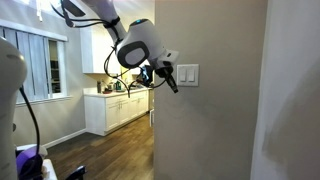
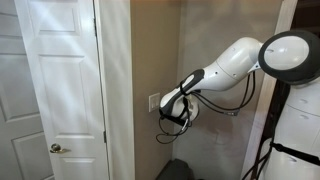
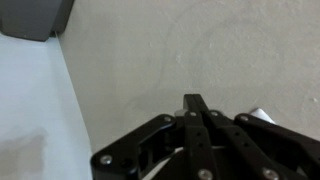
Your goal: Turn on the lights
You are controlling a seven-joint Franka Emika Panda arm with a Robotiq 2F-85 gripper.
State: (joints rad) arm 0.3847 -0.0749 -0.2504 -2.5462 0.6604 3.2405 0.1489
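Note:
No lamp fixture shows; only the control is in view. A small white switch plate [image 1: 187, 75] with two narrow rockers side by side sits on a beige wall, and it shows nearly edge-on in an exterior view [image 2: 154, 102]. My gripper [image 1: 171, 82] is just beside the plate with its fingertips close to the plate's edge; I cannot tell whether they touch. It also hangs by the plate in an exterior view [image 2: 170, 114]. In the wrist view the black fingers [image 3: 192, 102] are pressed together with nothing between them, facing the bare wall. A white corner [image 3: 262, 115] peeks out beside them.
A white panelled door [image 2: 55, 80] with a knob stands beside the wall's corner. White kitchen cabinets [image 1: 115, 108] and a window [image 1: 40, 65] lie behind the arm. A dark object [image 3: 35, 18] sits in the top corner of the wrist view.

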